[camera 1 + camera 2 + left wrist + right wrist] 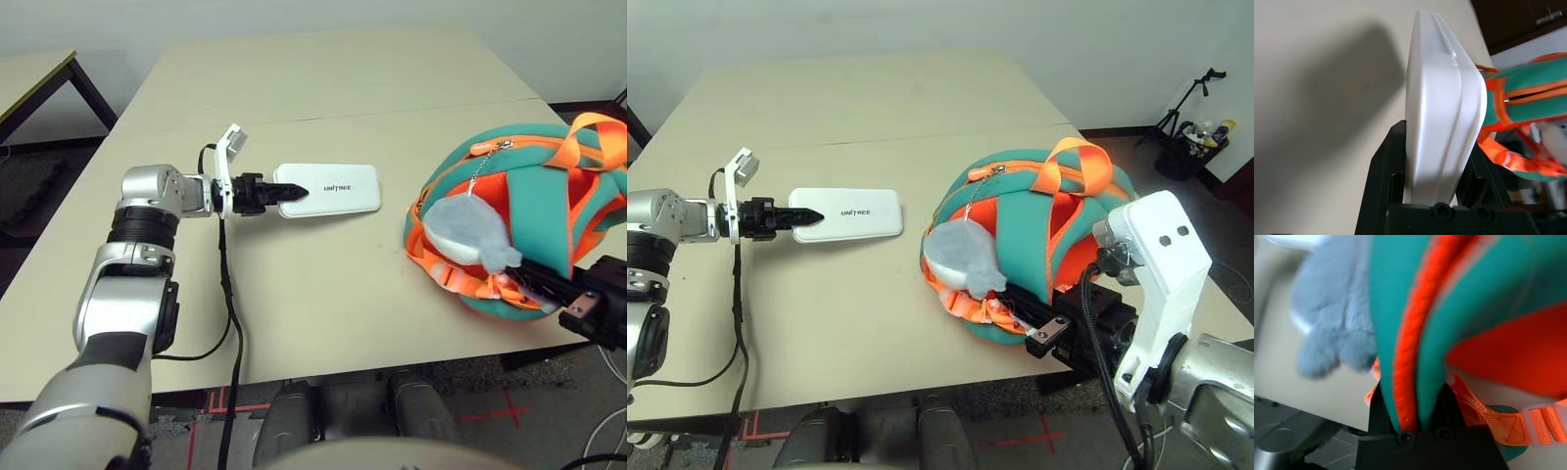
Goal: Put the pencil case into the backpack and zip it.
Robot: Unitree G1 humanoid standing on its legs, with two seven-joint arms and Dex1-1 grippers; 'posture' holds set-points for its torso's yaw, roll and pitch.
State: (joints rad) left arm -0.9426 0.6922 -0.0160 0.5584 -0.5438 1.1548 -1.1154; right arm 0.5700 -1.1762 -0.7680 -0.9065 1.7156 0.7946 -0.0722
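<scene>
A: What is the biggest thing here, and how many benches?

B: Two beige benches butted together, one seam running across; everything is on or over the near bench point(323, 294). A third, dark-framed bench shows at ten o'clock of the head view.

A: And next in size?

B: One backpack point(1019, 211), teal with orange trim, lying at three o'clock near the front edge. Its zipper line runs across the top. Two orange straps cross it, and one grey plush charm point(960, 257) hangs on its left flank.

A: What has hold of it?

B: The right tool point(1043, 328), one of two, is clamped on a teal and orange edge at the backpack's near side; the wrist view shows the fabric pinched between both black fingers.

A: Then the pencil case?

B: One pencil case point(333, 189), white, held lengthwise above the bench's centre, well apart from the backpack, at nine o'clock of it. Its lettering faces up.

A: And the other tool?

B: The left tool point(292, 193) grips the case's left end, one finger point(1383, 176) on each face, jaws closed on it.
</scene>
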